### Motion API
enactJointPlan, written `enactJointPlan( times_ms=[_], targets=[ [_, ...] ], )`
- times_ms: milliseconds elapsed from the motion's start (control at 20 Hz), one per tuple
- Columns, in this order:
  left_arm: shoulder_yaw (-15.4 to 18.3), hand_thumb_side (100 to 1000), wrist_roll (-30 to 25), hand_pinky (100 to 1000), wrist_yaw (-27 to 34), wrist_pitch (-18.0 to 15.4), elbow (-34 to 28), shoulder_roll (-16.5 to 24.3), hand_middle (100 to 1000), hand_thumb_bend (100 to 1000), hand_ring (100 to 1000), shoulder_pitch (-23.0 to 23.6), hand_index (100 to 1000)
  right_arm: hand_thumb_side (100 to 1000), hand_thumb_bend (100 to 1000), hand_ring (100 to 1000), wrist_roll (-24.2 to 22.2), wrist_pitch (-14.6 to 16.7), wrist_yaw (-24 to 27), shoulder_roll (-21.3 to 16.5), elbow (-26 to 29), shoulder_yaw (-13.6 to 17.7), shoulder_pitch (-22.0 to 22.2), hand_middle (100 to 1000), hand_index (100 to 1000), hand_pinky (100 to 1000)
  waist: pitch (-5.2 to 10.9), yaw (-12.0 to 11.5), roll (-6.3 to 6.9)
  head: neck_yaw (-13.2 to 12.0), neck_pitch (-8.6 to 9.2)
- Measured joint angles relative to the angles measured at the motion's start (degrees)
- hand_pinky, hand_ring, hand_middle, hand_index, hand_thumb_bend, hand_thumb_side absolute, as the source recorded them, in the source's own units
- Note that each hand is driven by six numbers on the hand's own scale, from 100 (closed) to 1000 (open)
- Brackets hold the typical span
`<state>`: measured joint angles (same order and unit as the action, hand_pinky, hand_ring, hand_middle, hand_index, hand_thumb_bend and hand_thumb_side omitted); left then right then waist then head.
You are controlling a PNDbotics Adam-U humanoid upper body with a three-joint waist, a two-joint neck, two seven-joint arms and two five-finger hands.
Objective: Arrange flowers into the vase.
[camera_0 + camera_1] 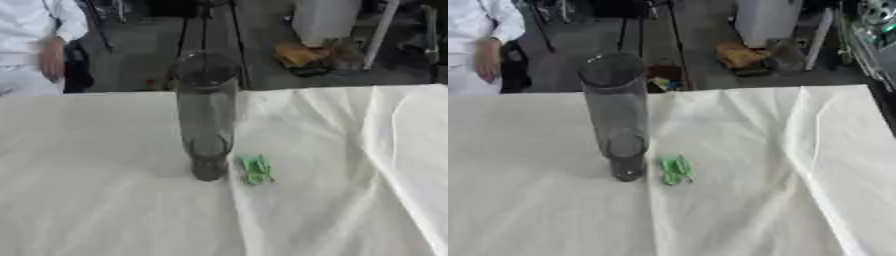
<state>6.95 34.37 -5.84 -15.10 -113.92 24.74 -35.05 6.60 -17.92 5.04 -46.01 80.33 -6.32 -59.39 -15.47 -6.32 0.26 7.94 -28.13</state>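
Observation:
A tall clear glass vase [207,115] stands upright near the middle of the table, with nothing showing inside it. Just to its right, a small green piece [255,169] lies flat on the cloth, close to the vase's base but apart from it. It looks like a short bit of stem or leaf; no blossom shows. Neither of my hands appears in either eye view.
A creased white cloth [105,200] covers the table, with a raised fold [385,150] running down the right side. Beyond the far edge are a dark floor, stands and a brown box [300,55]. A person in white sits at the far left.

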Motion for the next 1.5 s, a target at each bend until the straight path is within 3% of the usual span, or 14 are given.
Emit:
enactJointPlan(
  times_ms=[250, 450, 900, 1500],
  targets=[
    [-0.03, 1000, -0.03, 874, 0.15, -0.02, 0.00, 0.00, 864, 100, 913, -0.02, 954, 313, 186, 100, 3.61, -3.82, 4.03, 1.41, 1.69, 0.48, -2.46, 100, 100, 100, -0.01, -0.44, -0.41, 0.12, 0.00],
    [-0.34, 1000, -0.07, 874, 0.21, -0.03, 0.00, 0.00, 864, 100, 911, -0.26, 954, 313, 185, 100, 6.48, -5.06, 7.11, 2.56, 2.59, 0.83, -4.30, 100, 100, 100, -0.13, -0.87, -0.71, 0.28, 0.02],
    [-0.56, 1000, -0.28, 875, 0.30, -0.09, 0.00, 0.00, 864, 100, 910, -0.73, 954, 309, 186, 100, 12.20, -3.12, 12.45, 5.77, 2.98, 1.44, -8.26, 100, 100, 100, -0.94, -2.09, -1.38, 0.71, 0.48],
    [-0.98, 1000, -0.63, 875, 0.77, -0.11, 0.00, 0.00, 864, 100, 910, -1.24, 955, 313, 185, 100, 17.18, -1.32, 15.22, 10.11, 2.11, 1.73, -12.64, 100, 100, 100, -1.19, -3.63, -2.26, 1.46, 1.06]
  ],
)
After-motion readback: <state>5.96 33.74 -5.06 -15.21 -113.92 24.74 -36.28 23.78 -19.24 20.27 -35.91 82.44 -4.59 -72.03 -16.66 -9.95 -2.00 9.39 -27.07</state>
